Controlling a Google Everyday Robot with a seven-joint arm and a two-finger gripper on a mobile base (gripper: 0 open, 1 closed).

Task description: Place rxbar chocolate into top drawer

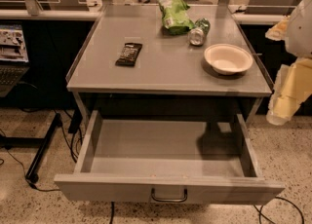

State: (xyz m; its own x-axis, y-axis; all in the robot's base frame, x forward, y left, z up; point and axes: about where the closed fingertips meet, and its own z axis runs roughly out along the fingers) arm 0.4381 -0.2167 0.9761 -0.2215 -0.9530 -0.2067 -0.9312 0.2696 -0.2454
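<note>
Rxbar chocolate left on tabletop, end effector far right, well apart, state unclear

The table was plain grey, and the top drawer matched it. Near the left edge the rxbar chocolate was black with pale lettering. By the far edge lay a green bag with white markings and a green-and-silver can. The bowl was cream-white. Beyond the right edge, the claw was pale yellow.
</note>
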